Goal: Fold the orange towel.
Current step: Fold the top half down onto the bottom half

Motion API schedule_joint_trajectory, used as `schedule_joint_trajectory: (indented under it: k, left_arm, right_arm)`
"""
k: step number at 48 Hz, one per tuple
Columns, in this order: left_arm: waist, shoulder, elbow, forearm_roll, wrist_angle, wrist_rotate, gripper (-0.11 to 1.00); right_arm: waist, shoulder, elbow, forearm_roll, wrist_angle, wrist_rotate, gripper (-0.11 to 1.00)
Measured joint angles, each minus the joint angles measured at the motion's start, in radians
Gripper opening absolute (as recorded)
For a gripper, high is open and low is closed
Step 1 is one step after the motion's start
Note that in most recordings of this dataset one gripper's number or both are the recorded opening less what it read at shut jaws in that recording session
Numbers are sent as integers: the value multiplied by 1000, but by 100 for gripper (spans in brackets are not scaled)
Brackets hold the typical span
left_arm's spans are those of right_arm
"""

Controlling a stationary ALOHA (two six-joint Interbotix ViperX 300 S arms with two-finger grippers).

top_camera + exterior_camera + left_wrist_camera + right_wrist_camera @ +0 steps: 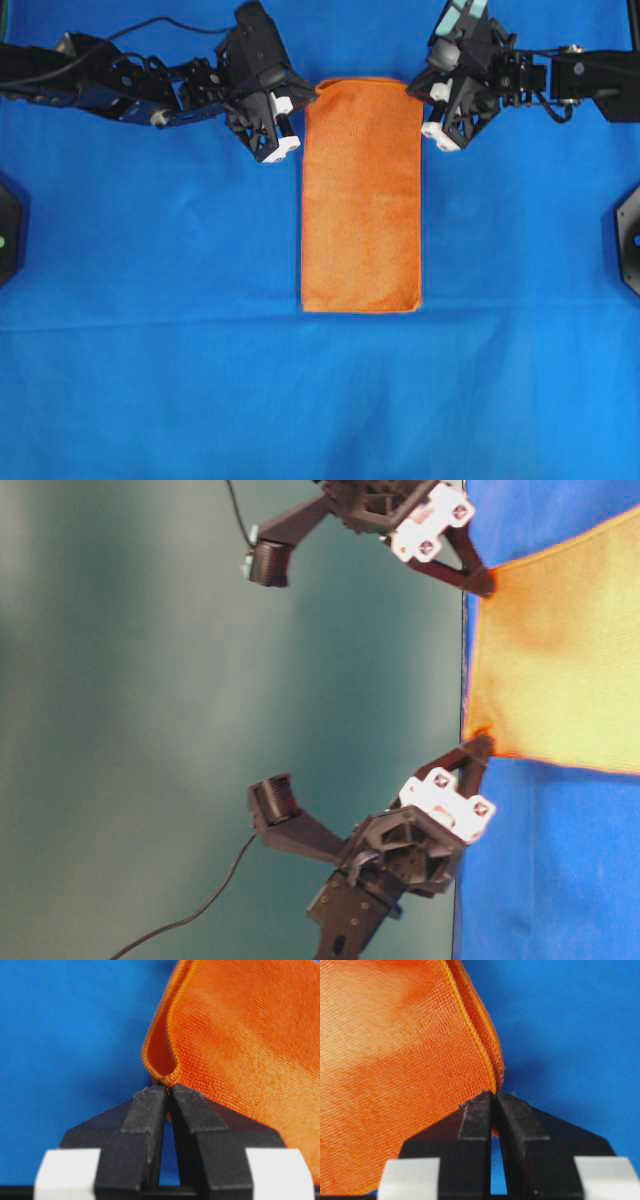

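The orange towel (362,195) lies on the blue cloth as a long narrow rectangle, doubled over, its length running from the far side toward the near side. My left gripper (306,100) is at the towel's far left corner. In the left wrist view it (169,1091) is shut on the hemmed corner of the towel (240,1045), whose layers curl open just above the fingertips. My right gripper (420,95) is at the far right corner. The right wrist view shows it (496,1095) shut on the towel's (395,1060) layered hem. The table-level view shows both pinched corners of the towel (560,650).
A blue cloth (180,330) covers the whole table. Black base plates sit at the left edge (8,230) and the right edge (630,235). Both arms reach in from the far corners, with cables trailing behind them.
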Motion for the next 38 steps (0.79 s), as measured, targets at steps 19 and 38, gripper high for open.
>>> schedule_joint_trajectory:
  k: [19, 38]
  left_arm:
    - [-3, -26, 9, -2, 26, 12, 2]
    - [-150, -230, 78, 0, 118, 5, 2]
  right_arm:
    - [6, -40, 9, 2, 5, 20, 3]
    - [206, -265, 98, 61, 137, 52, 3]
